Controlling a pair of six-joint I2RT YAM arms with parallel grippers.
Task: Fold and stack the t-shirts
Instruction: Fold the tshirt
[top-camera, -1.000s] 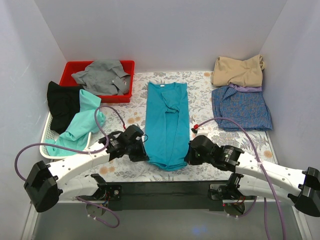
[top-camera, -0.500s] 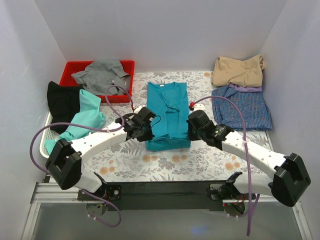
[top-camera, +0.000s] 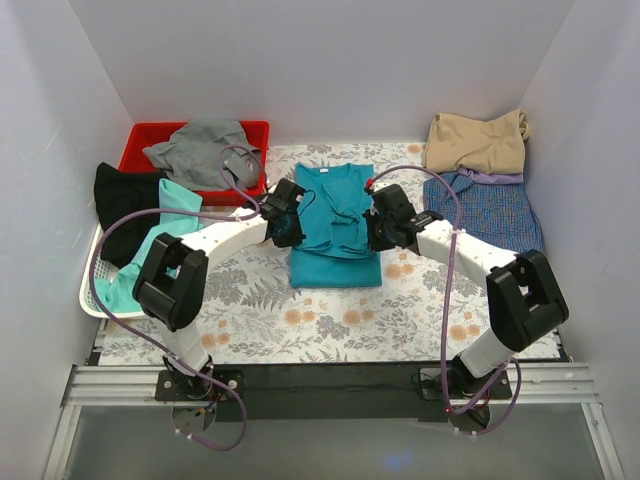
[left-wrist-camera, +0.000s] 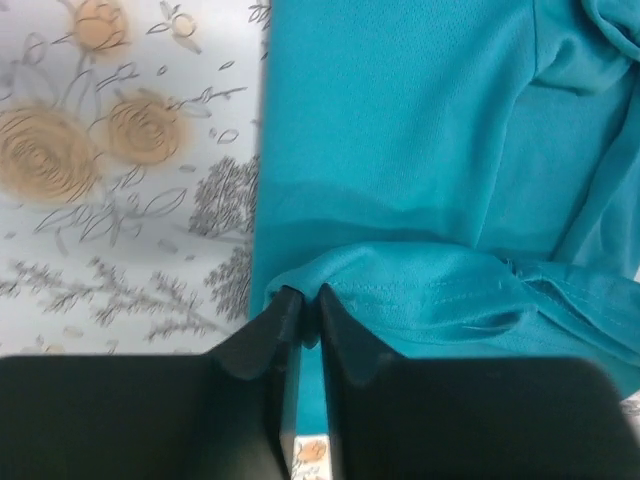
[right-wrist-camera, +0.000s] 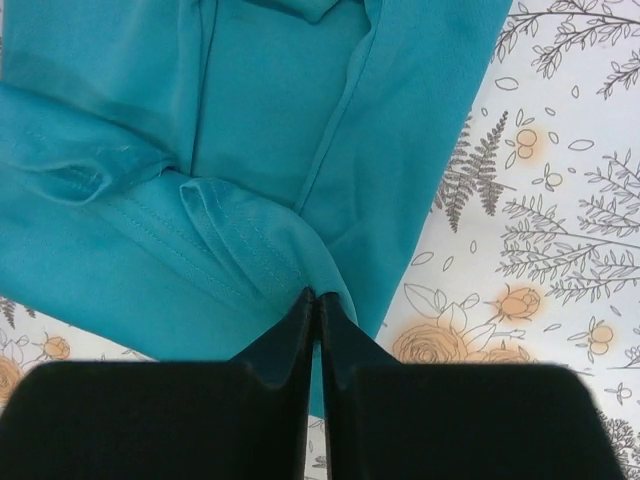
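Observation:
The teal-blue t-shirt (top-camera: 335, 255) lies in the middle of the flowered table cover, its lower half doubled up over the upper half. My left gripper (top-camera: 289, 217) is at its left edge and my right gripper (top-camera: 377, 224) at its right edge. In the left wrist view the left gripper (left-wrist-camera: 303, 298) is shut on the stitched hem of the teal cloth (left-wrist-camera: 420, 150). The right gripper (right-wrist-camera: 316, 298) pinches the hem's other corner in the right wrist view, over the shirt (right-wrist-camera: 250, 130). Other t-shirts lie around: tan (top-camera: 475, 142), checked (top-camera: 483, 215), black (top-camera: 125, 205), mint-green (top-camera: 165, 245).
A red bin (top-camera: 138, 140) at the back left holds a grey shirt (top-camera: 205, 150). A white basket (top-camera: 92, 290) at the left edge carries the black and mint-green shirts. The tan shirt rests partly on the checked one at the back right. White walls close in three sides.
Both grippers have carried the teal shirt's bottom hem away from the near edge toward the collar, doubling the shirt over itself. The arms now reach much farther back.

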